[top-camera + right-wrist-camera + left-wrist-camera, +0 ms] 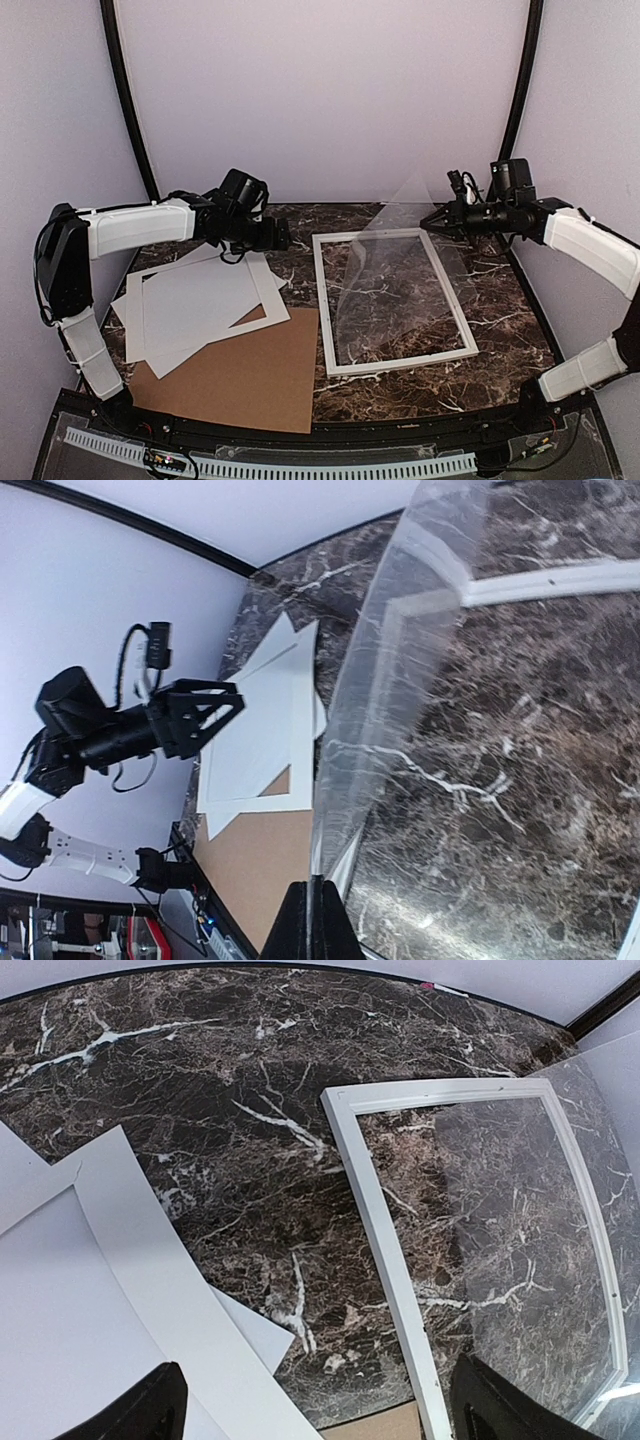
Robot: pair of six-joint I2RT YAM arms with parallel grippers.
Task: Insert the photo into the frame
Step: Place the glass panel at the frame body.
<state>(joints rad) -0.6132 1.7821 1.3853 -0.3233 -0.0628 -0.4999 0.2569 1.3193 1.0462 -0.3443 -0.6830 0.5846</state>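
White frame (400, 362) lies flat. Right jaws pinch clear pane (385, 280) at its edge; left jaws wide, empty. Risk: thin grip slips, pane drops.

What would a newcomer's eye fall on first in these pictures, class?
Most striking is the clear sheet, pinched at its far edge by the shut right end effector and tilted up over the white frame, which lies right of centre on the marble table. On the left, the open left end effector hovers above a fanned pile of white sheets, with brown cardboard beneath them toward the near edge.
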